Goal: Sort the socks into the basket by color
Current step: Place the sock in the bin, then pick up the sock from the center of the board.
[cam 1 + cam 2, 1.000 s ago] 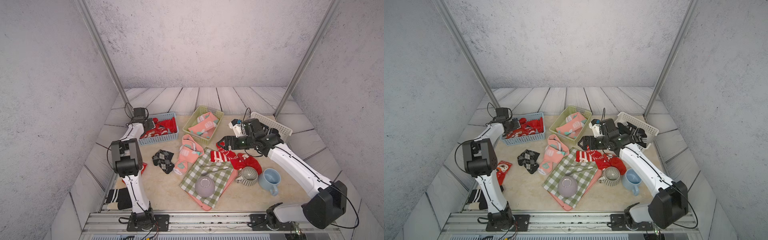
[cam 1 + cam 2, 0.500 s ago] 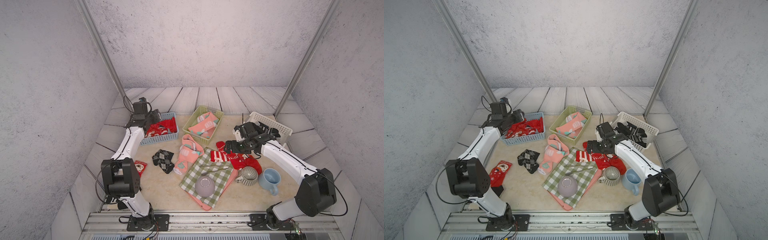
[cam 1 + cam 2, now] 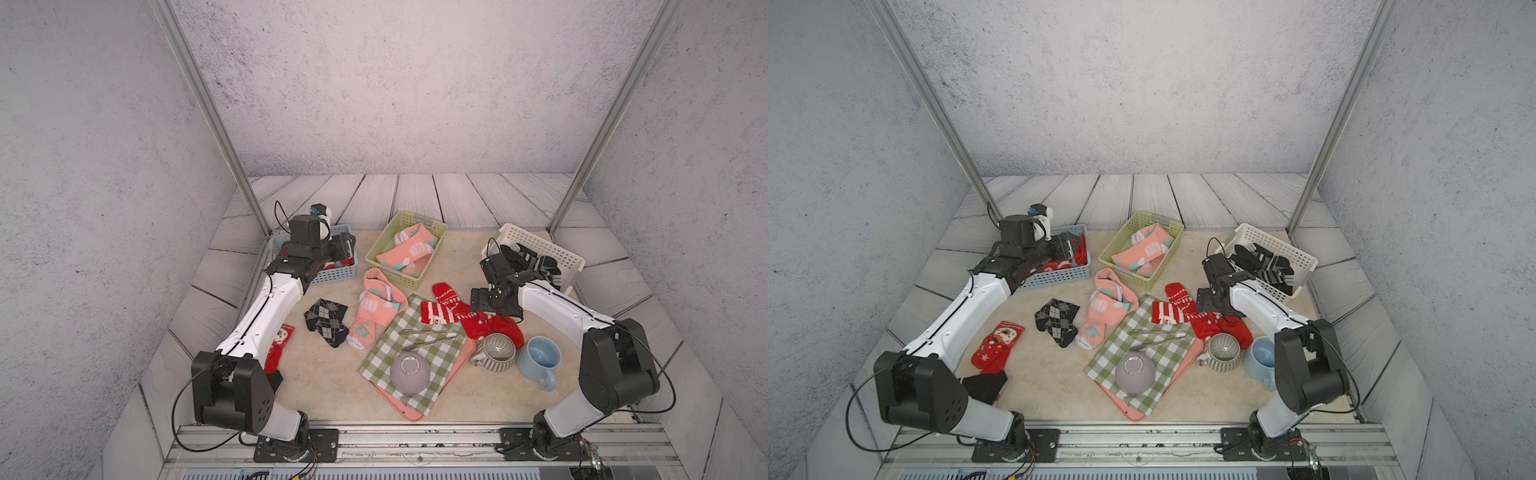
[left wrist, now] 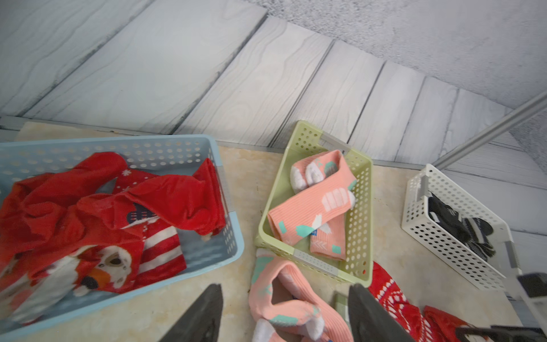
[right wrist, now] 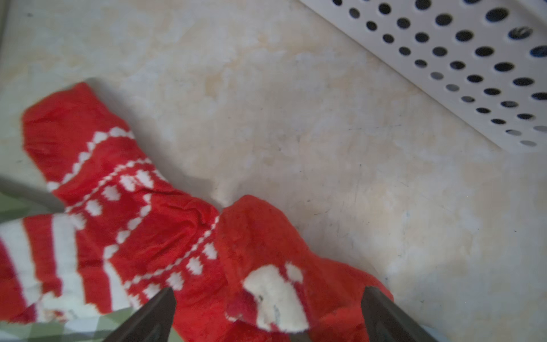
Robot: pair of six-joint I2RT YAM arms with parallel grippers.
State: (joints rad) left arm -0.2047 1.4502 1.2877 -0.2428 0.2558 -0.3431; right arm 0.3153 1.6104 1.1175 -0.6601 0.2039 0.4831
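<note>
Red socks [image 4: 97,213] fill the blue basket [image 3: 332,272]. Pink socks [image 3: 409,249] lie in the green basket [image 3: 376,255], and black socks [image 3: 528,257] lie in the white basket [image 3: 561,253]. Loose on the table are a pink pair [image 3: 374,307], a black-grey argyle sock [image 3: 326,322], a heap of red socks [image 3: 449,309] and a red sock [image 3: 996,345] beside the left arm. My left gripper [image 3: 344,246] hangs open and empty over the blue basket's right end. My right gripper [image 5: 268,314] is open just above the red heap [image 5: 183,237], with nothing held.
A green checked cloth [image 3: 415,345] covers a pink tray [image 3: 465,357]. An upturned grey bowl [image 3: 409,374] and metal tongs [image 3: 430,334] lie on the cloth. A striped mug [image 3: 496,353] and a blue mug [image 3: 540,359] stand right of it. A dark sock [image 3: 984,384] lies by the left arm's base.
My left gripper has swung right across the blue basket to its right end. My right gripper has moved right and toward the front, over the red heap.
</note>
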